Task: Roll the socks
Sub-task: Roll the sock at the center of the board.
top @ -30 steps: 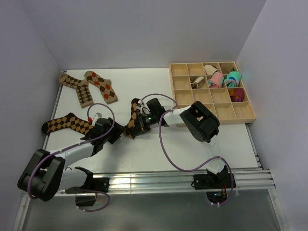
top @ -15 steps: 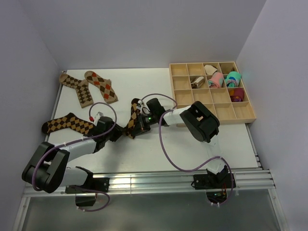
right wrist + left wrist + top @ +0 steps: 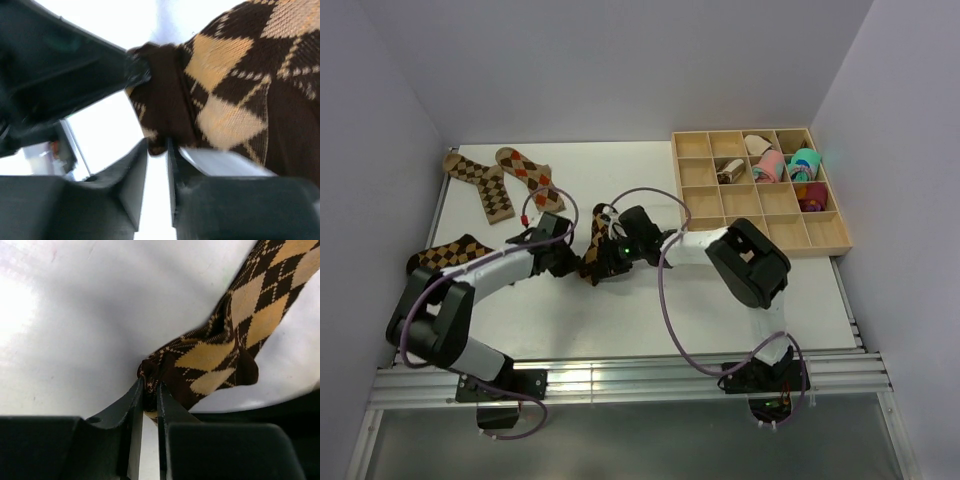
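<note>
White and evenly lit, the surface (image 3: pixel 620 175) sat between plain lilac walls, with a wooden tray (image 3: pixel 695 147) of square compartments at its rear right.

One argyle sock (image 3: pixel 597 240) lay near the middle of the surface, and both arms met at it. Its long axis ran from the near end, where the tools were, away toward the rear, leaning a little to the right in the top view. The left tool (image 3: pixel 150 390) came in from the left with its fingers pressed together on the dark folded near end of the sock. The right tool (image 3: pixel 156 150) came in from the right and pinched that same dark end just beside the left one, its fingers nearly closed on the knit. Neither arm was nearer; the rest of the sock stretched flat away from both. Judging by this, a roll would have to run from the pinched end toward the free far end.

Two more argyle socks (image 3: pixel 505 180) lay flat side by side at the rear left, and a fourth (image 3: pixel 445 255) lay at the left edge, partly under the left arm. A brown-and-cream bundle (image 3: pixel 728 172) sat in the tray, near pink and teal bundles (image 3: pixel 785 165).

No brand, label or writing could be read anywhere.
</note>
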### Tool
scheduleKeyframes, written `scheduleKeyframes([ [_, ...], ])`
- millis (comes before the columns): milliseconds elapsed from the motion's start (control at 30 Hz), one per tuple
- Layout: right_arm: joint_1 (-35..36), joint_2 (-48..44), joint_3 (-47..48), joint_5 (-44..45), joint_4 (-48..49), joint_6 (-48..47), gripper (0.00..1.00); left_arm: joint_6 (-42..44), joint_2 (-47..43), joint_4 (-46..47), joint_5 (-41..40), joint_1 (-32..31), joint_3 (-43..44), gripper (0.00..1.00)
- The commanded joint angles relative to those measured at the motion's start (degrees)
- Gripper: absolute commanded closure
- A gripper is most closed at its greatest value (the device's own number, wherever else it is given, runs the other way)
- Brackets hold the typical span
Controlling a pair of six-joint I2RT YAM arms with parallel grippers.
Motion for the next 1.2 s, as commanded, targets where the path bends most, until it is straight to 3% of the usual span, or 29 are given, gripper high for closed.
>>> scheduleKeyframes([
  [0,1.99,-8.53,-4.98,12.89,1.28,-4.59,0.67,6.12,5.87,-13.74,-2.27,-0.08,7.49,0.86],
  [100,4.36,-13.11,-9.91,23.08,5.85,-7.40,0.58,8.06,9.92,-17.02,-1.21,-0.08,11.19,0.87],
  [267,9.37,-21.38,-16.41,38.35,13.57,-16.27,0.51,11.75,14.59,-22.12,1.51,-0.17,17.16,0.88],
  [467,17.45,-20.00,-16.43,47.88,18.77,-26.30,0.42,13.77,16.80,-27.23,0.81,-0.08,22.00,0.87],
  [700,22.56,-12.79,-10.72,52.98,17.73,-34.65,0.41,14.21,17.59,-27.49,1.87,-0.17,22.53,0.87],
  [933,24.32,-7.16,-6.50,53.52,15.88,-35.97,0.41,14.48,17.94,-27.49,2.04,-0.26,22.62,0.88],
  [1167,24.41,-1.53,-2.72,54.13,10.70,-34.22,0.48,14.39,17.76,-26.79,2.48,-0.26,22.27,0.87],
])
